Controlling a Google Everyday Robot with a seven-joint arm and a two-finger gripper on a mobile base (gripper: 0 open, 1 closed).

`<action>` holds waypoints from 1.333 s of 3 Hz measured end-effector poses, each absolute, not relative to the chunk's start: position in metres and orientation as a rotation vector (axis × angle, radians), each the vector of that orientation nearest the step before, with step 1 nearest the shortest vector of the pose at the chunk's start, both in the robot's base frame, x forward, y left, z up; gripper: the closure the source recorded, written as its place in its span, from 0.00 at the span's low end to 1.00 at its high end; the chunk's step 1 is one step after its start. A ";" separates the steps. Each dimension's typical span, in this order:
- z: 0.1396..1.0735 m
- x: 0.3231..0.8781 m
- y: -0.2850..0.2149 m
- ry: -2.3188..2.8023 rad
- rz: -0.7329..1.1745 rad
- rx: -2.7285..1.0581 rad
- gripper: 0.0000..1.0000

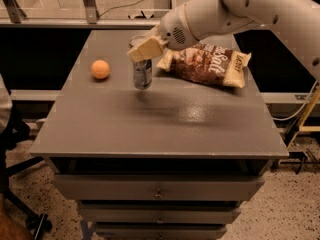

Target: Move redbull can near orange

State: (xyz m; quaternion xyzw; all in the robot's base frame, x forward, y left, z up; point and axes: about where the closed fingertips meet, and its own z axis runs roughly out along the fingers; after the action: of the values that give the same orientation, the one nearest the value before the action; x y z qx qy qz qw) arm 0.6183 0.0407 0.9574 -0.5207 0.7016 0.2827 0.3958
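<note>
The can (142, 75) stands upright toward the back of the gray desk (165, 129), roughly midway across its width. The hand (141, 48) is closed on the can's upper part. One cream-colored finger (146, 48) lies across the front of the can just below the rim, and the other finger is hidden behind the can. The open rim of the can shows just above that finger. It cannot be told whether the can's base rests on the desk or hangs just above it. A soft shadow lies on the desk right under the can.

To the left of the can sits the orange (100, 69), near it but clearly apart, with a strip of bare desk between them. The orange is about level with the can's lower half and reaches well short of its top.

To the right of the can lies a brown-and-cream chip bag (205, 64), flat on the desk and slightly askew. Its nearest corner comes just beside the can, and it is not clear whether the two touch.

The white arm (240, 9) runs from the hand up and to the right of the can, passes above the chip bag and leaves the view at the top right.

In front of the can the desk top shows a dull sheen. Below that front edge are stacked drawers (157, 186) with small knobs, above a speckled floor (295, 209).
</note>
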 end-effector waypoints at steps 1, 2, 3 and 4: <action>0.953 0.635 0.046 1.814 0.738 -1.291 1.00; 0.948 0.657 0.058 1.818 0.763 -1.293 1.00; 0.946 0.676 0.075 1.792 0.780 -1.328 1.00; 0.941 0.688 0.084 1.786 0.793 -1.354 1.00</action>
State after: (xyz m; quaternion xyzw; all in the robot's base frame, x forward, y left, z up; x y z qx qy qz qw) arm 0.6882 0.0843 0.9415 -0.5285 0.6971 0.3095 0.3727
